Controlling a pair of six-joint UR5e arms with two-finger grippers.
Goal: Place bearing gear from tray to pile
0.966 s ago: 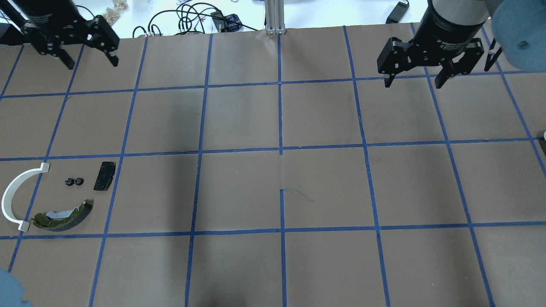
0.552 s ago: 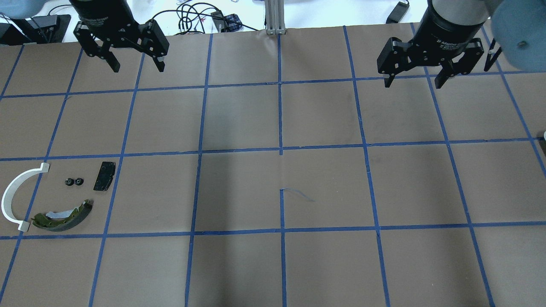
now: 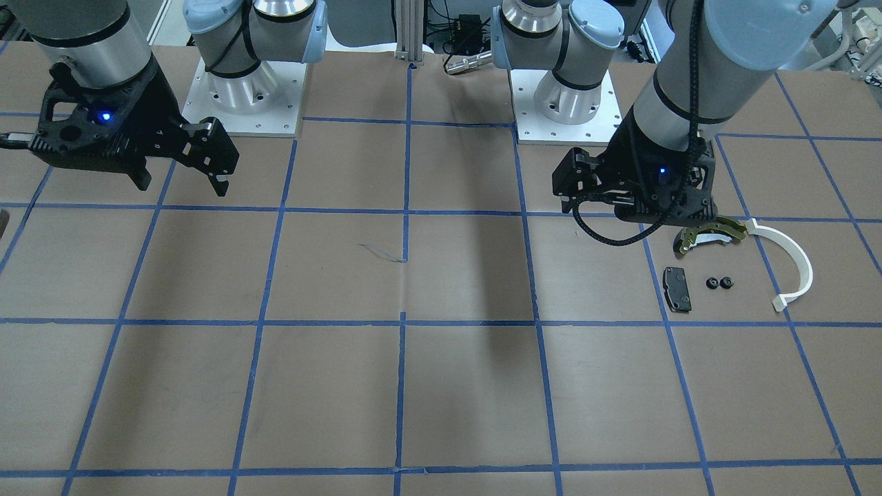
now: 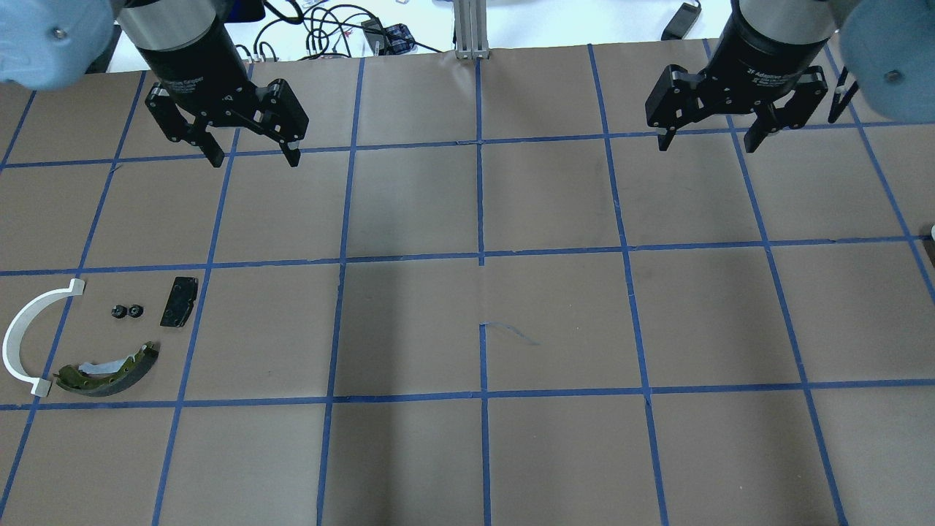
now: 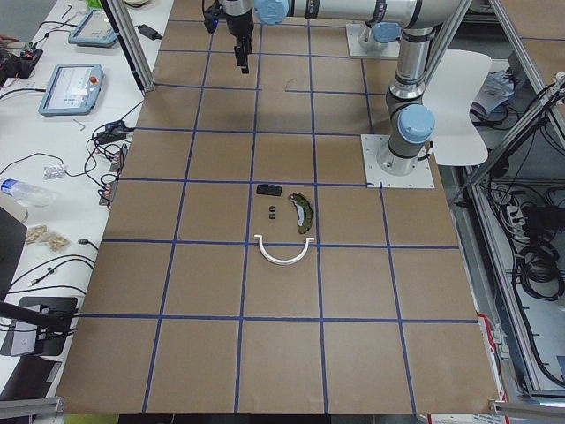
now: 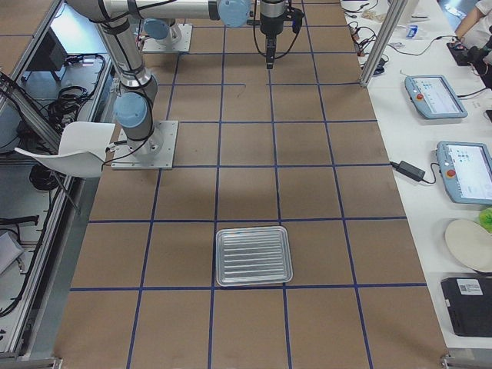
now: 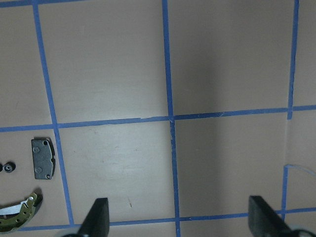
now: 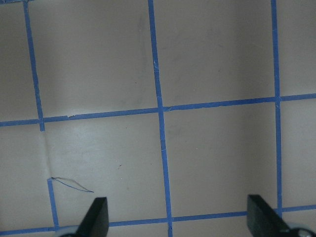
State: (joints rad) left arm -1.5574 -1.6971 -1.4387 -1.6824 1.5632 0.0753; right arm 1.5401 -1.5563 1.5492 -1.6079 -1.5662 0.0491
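We locate two small black gears (image 4: 126,312) in the pile, between the white strip (image 4: 22,336) and the black pad (image 4: 179,301), with the brake shoe (image 4: 109,369) near them. The pile lies to the left of the left gripper (image 4: 256,159) and nearer the robot. This gripper hovers with its fingers apart, carrying nothing. The right gripper (image 4: 707,144) is likewise spread and empty, well apart from the pile. The tray (image 6: 254,255) appears empty, so we judge the transfer still to be done.
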